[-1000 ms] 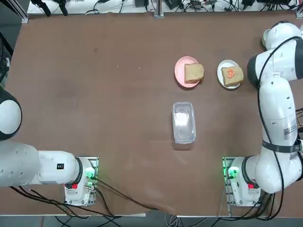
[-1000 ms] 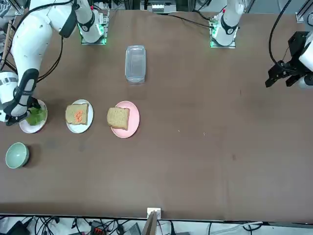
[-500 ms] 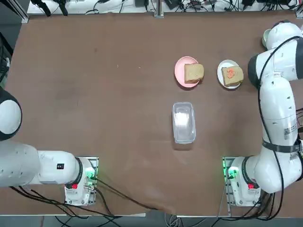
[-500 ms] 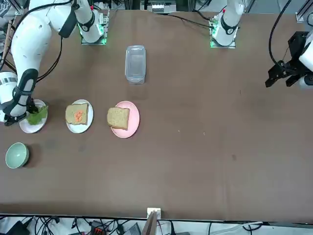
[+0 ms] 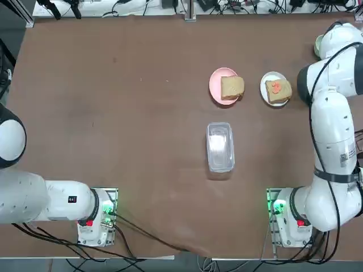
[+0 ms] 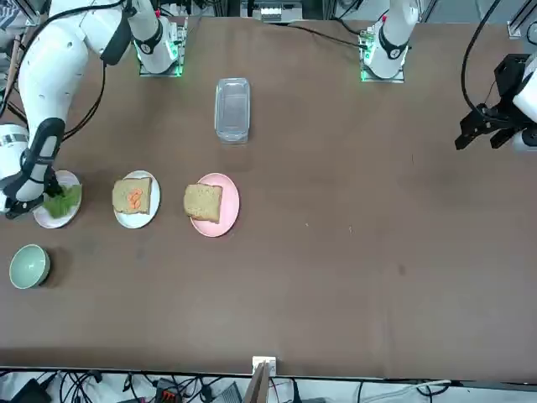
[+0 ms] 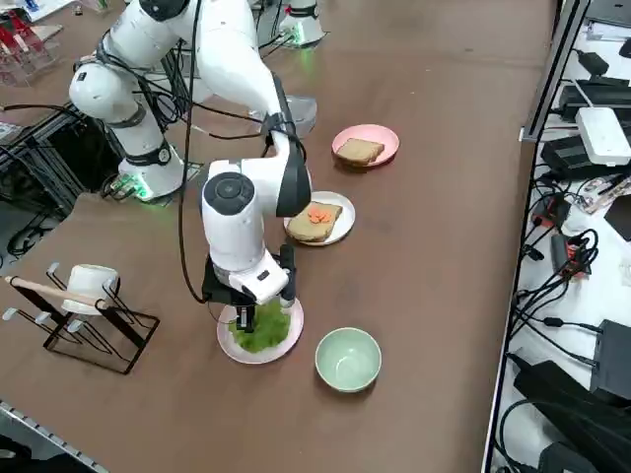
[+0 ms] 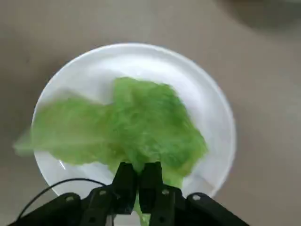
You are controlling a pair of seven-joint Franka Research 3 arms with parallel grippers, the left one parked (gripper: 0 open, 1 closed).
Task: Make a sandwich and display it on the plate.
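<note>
My right gripper is shut on the edge of the green leaves, over a pale plate at the table's right end. The gripper points straight down there; whether the leaves are clear of that plate I cannot tell. Beside it stands the white plate with a bread slice and a small orange piece on top. The second bread slice lies on a pink plate. In the top view the arm hides the gripper.
A pale green bowl stands close to the leaf plate, toward the far edge. A clear lidded container lies mid-table, nearer the arms' bases. A wire rack with a cup stands on the table at the right end.
The right gripper has shut on the leaves. The wrist has risen slightly, and the leaves have shifted on their plate.
</note>
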